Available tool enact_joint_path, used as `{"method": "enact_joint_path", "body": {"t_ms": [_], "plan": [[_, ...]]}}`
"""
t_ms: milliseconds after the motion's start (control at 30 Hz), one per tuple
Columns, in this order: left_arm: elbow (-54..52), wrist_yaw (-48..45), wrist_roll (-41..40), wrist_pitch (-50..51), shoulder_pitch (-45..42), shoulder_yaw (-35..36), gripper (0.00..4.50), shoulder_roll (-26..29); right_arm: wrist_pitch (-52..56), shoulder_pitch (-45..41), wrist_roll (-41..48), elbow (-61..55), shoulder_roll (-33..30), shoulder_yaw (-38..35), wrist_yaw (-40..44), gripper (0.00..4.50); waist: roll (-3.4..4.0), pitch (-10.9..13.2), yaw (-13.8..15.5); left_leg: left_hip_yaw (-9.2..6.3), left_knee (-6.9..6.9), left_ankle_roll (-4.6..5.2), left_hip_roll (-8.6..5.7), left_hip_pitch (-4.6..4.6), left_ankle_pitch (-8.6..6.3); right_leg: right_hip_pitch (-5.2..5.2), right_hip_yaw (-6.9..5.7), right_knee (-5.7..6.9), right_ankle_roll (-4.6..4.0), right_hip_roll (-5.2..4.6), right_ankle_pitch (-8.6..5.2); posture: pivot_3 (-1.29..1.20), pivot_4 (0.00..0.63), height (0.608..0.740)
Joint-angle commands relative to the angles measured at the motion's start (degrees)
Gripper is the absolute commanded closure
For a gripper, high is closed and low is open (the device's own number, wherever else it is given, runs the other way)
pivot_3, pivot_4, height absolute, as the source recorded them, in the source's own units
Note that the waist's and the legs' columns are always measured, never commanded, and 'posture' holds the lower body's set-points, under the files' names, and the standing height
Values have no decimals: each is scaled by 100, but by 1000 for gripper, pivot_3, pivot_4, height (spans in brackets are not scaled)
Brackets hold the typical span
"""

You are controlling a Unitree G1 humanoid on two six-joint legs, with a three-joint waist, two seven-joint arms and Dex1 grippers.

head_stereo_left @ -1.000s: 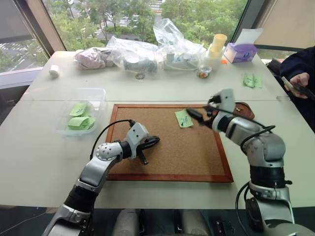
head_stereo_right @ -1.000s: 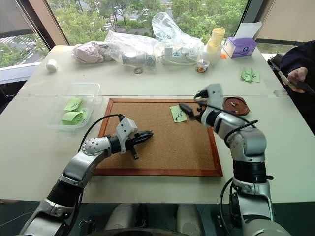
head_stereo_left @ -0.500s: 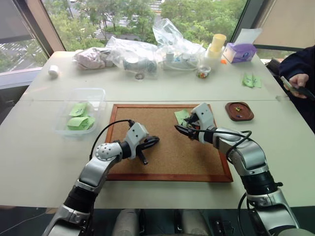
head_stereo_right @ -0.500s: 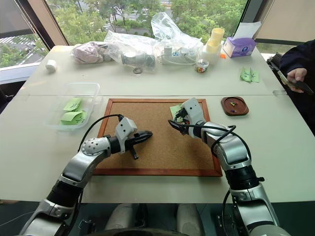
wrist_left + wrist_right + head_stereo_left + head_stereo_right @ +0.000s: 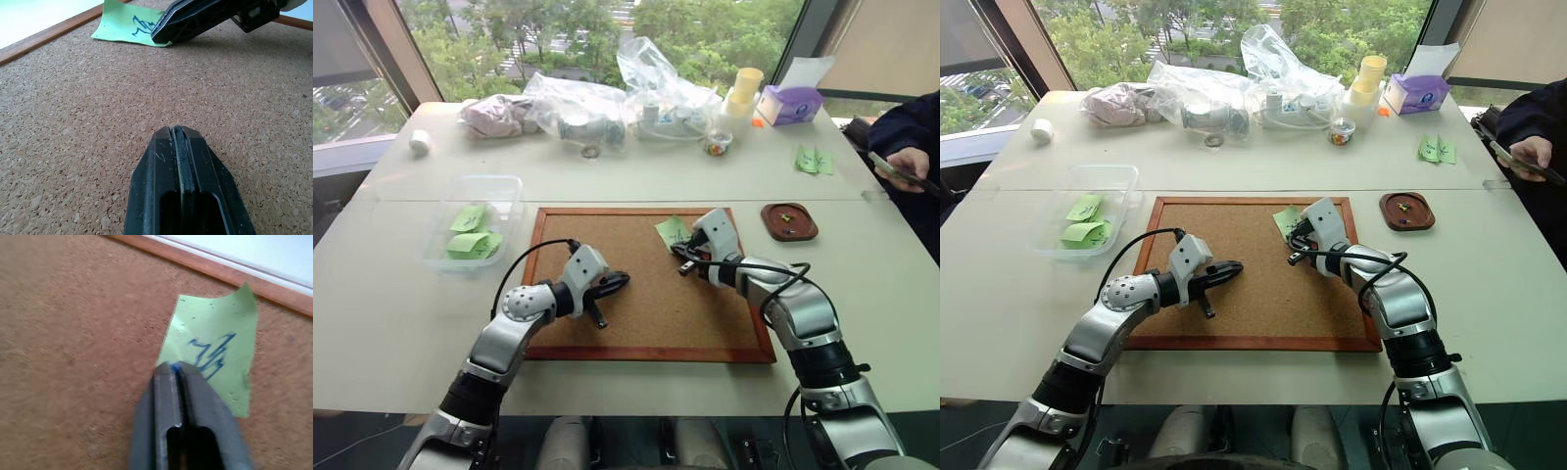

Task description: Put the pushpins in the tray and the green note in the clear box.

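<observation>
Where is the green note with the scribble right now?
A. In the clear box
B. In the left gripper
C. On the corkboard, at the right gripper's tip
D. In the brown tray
C: the green note lies on the corkboard with the shut right gripper at its edge.

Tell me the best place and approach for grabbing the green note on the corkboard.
Probably the near edge of the green note, coming in low from the robot's side over the open corkboard. The note lies almost flat, but its edges and far corner curl up slightly, giving fingers something to pinch. The right gripper is already shut at that near edge.
</observation>
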Motion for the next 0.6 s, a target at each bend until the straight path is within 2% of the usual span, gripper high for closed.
{"method": "enact_joint_path", "body": {"t_ms": [33, 367, 533, 600], "plan": [[266, -24, 169, 216, 252, -156, 4500, 119, -46, 12, -71, -187, -59, 2, 78, 4411, 0, 0, 1, 0, 0, 0, 0, 0, 0, 0, 0, 0, 0, 0, 0, 0, 150, 740], [288, -13, 174, 228, 283, -165, 4500, 112, 175, -18, 450, -1454, -337, -412, 548, 4411, 0, 0, 12, -2, 0, 3, 0, 0, -2, 1, -1, -1, 0, -1, 0, 0, 150, 740], [325, -24, 149, 264, 253, -132, 4500, 135, 296, 99, 679, -2104, -844, -257, 1109, 4411, -1, -1, 15, -3, 0, 13, 0, 0, -8, 1, -1, -1, 0, -1, 0, 0, 150, 740], [260, -44, -37, 436, 170, 94, 4500, 175, 301, 127, 691, -2250, -988, -185, 1236, 4411, -1, -1, 13, -4, 0, 14, 0, 0, -8, 1, -1, -2, -1, -1, 0, 0, 150, 740]]}}
